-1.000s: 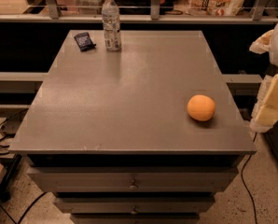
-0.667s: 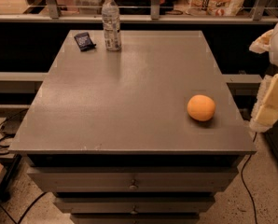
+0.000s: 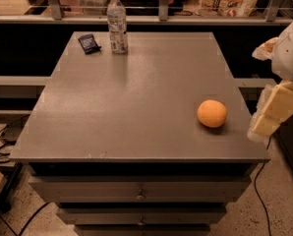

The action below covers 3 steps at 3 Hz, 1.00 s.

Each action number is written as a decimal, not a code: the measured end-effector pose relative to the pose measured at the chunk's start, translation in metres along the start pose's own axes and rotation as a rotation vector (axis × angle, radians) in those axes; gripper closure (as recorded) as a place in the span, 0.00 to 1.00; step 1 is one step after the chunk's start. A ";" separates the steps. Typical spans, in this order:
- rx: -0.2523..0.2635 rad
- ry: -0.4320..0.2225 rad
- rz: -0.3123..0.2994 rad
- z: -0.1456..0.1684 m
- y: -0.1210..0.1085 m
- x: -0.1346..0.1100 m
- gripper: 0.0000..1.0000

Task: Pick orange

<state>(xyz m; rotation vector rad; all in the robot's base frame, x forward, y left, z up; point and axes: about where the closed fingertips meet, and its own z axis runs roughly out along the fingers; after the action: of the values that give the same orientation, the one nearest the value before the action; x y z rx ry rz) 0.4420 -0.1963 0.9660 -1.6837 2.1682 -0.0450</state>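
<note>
The orange (image 3: 212, 113) is a round, plain orange fruit lying on the grey table top (image 3: 131, 97) near its right front corner. My gripper (image 3: 272, 112) hangs at the right edge of the camera view, just past the table's right edge, a short way right of the orange and not touching it. Its pale yellow end points down and to the left, and the white arm above it runs out of view at the upper right.
A clear plastic bottle (image 3: 117, 22) stands upright at the table's back left, with a small dark packet (image 3: 89, 44) lying left of it. Drawers (image 3: 141, 193) sit under the top. A railing and shelf run behind. Cables lie on the floor at left.
</note>
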 end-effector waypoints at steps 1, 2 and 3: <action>0.003 -0.073 0.012 0.014 -0.004 -0.010 0.00; 0.006 -0.121 0.020 0.023 -0.007 -0.017 0.00; -0.033 -0.133 0.038 0.051 -0.007 -0.019 0.00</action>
<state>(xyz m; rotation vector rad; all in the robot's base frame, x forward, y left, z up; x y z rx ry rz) 0.4694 -0.1693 0.9260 -1.6144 2.1121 0.1108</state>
